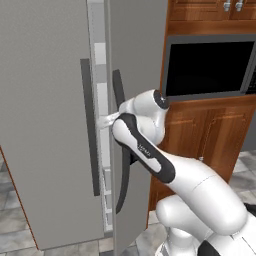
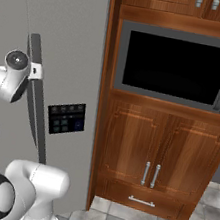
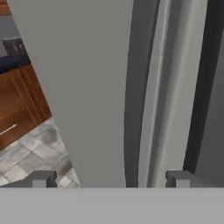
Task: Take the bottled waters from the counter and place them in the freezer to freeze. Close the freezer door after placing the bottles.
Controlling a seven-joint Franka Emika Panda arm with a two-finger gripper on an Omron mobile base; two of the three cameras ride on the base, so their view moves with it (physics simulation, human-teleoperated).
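The freezer door [image 1: 47, 125] stands ajar, a narrow gap showing pale shelves of the freezer [image 1: 101, 75] between it and the plain left door. The gripper [image 3: 111, 178] reaches into that gap with its 2 fingertips [image 3: 43, 178] spread wide, grasping nothing, straddling the dispenser door's edge. A black microwave [image 2: 177, 67] sits in wooden cabinets [image 2: 146, 148].

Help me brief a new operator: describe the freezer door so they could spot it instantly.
Start at the tall grey refrigerator left of the wooden cabinets. The freezer door is its right panel, standing ajar. It has a long dark vertical bar handle and, unlike the plain neighbouring door, carries a dark dispenser panel.
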